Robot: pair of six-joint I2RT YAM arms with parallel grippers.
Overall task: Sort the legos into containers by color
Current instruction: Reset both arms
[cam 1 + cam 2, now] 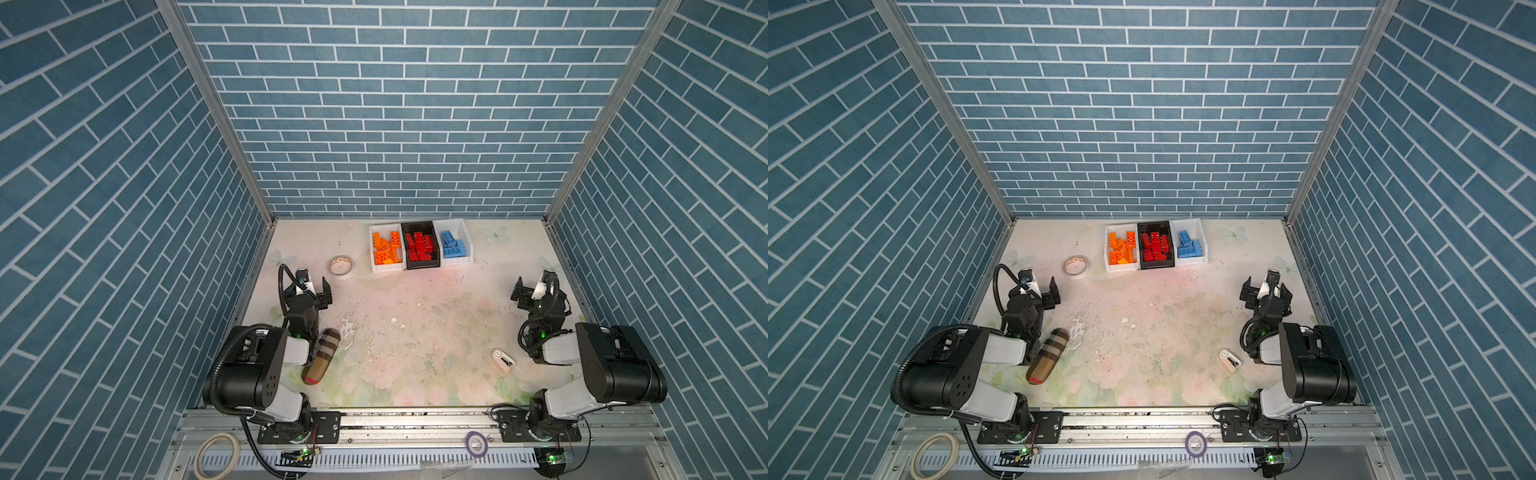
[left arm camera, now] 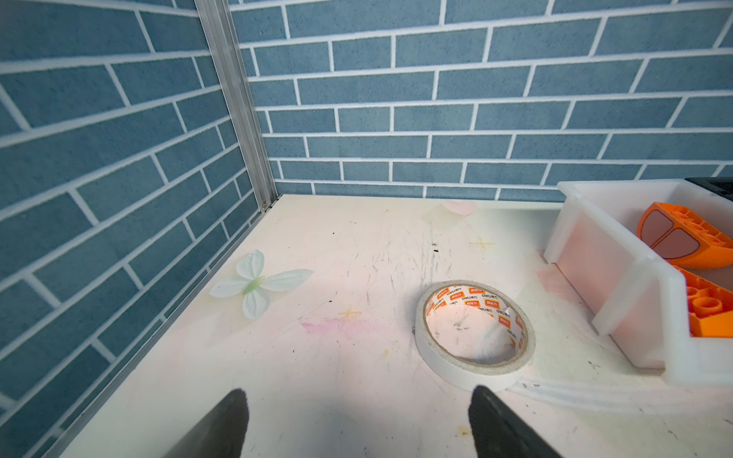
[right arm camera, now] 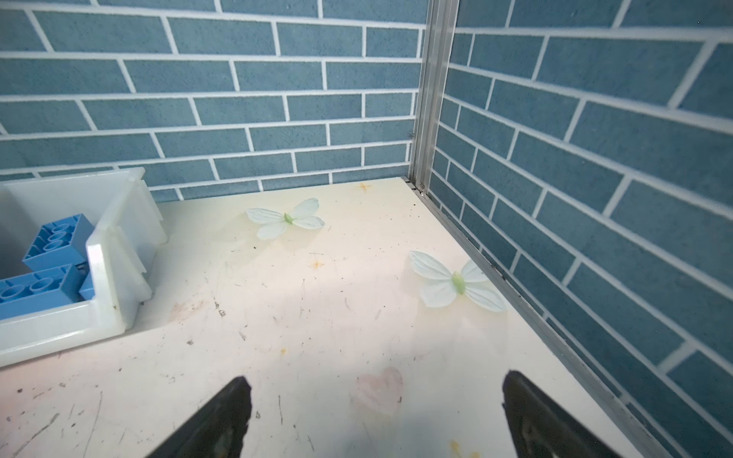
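Three containers stand side by side at the back of the table in both top views. A white bin [image 1: 386, 268] holds orange legos [image 1: 387, 248], a black bin [image 1: 423, 264] holds red legos [image 1: 420, 246], and a white bin [image 1: 456, 261] holds blue legos [image 1: 452, 245]. My left gripper [image 1: 313, 287] hovers at the left, short of the bins, open and empty [image 2: 359, 400]. At the right, my right gripper [image 1: 536, 289] is open and empty too [image 3: 377, 386]. The orange legos [image 2: 682, 238] and blue legos [image 3: 55, 238] show in the wrist views.
A tape roll [image 1: 340, 266] lies just ahead of the left gripper, left of the bins [image 2: 474, 333]. A brown plaid pouch [image 1: 321, 355] lies beside the left arm. A small white clip gadget [image 1: 502, 360] lies near the right arm. Brick-patterned walls enclose three sides.
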